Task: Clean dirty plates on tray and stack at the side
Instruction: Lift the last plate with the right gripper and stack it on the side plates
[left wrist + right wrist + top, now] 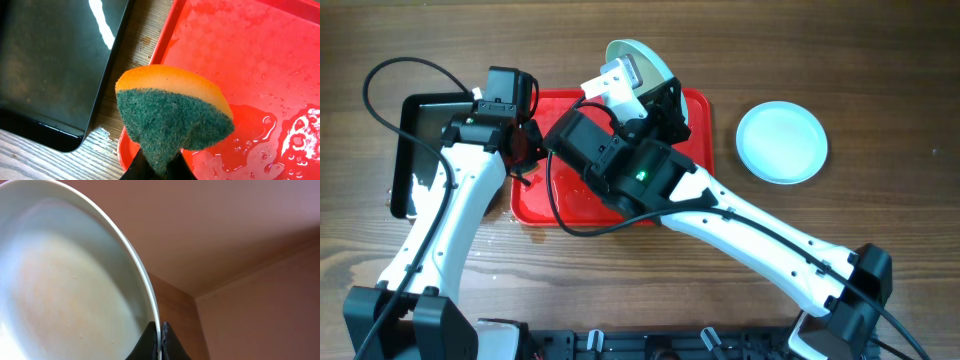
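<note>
A glossy black tray (420, 130) sits at left. Just beside it, the left gripper (160, 167) clamps a green-and-orange sponge (170, 115) over the left rim of the wet red tray (225, 45). The right gripper (161, 340) pinches one plate (65, 280) by its rim, tilted above the tray's far edge. A second plate (782, 142) lies flat on the wooden table (880, 90), right of the tray.

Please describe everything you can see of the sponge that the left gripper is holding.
The sponge has two layers: smooth orange foam and a rough dark green scouring pad, which faces the camera. It looks soft and is bent into a curve, pinched at its lower end by the left gripper. It hangs over the rim of the wet red tray, on the side next to the black tray. Nothing else seems to touch it.
</note>
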### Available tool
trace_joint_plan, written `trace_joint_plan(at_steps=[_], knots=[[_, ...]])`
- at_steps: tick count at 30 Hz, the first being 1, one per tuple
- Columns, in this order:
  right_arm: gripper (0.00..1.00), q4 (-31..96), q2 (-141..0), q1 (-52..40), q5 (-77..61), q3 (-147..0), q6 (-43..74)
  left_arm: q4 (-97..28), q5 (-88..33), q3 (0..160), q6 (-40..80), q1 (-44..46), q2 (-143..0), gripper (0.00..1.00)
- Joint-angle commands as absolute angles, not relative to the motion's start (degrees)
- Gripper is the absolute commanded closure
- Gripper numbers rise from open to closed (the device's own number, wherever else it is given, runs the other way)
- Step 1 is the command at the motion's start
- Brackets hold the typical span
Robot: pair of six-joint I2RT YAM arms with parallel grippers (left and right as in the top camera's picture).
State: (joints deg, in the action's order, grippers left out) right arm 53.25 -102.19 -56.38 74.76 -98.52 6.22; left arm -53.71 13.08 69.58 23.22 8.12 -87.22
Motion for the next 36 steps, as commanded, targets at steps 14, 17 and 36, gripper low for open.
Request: trace_joint_plan(at_steps=[14, 17, 36], knots=[[0.96, 59.81, -92.84, -48.16, 49.93, -99.85, 31.94, -52.75, 10.87, 69.14, 22.68, 7.70, -87.42, 0.96], [0.96, 60.14, -93.82, -42.22, 39.83, -97.19, 26.44, -52.80, 10.87, 69.14, 22.68, 7.70, -87.42, 0.96], [0.96, 61.84, -87.64, 0.32, 11.53, -85.12, 32.03, -53.65, 8.86, 69.14, 22.68, 7.70, -87.42, 0.96]])
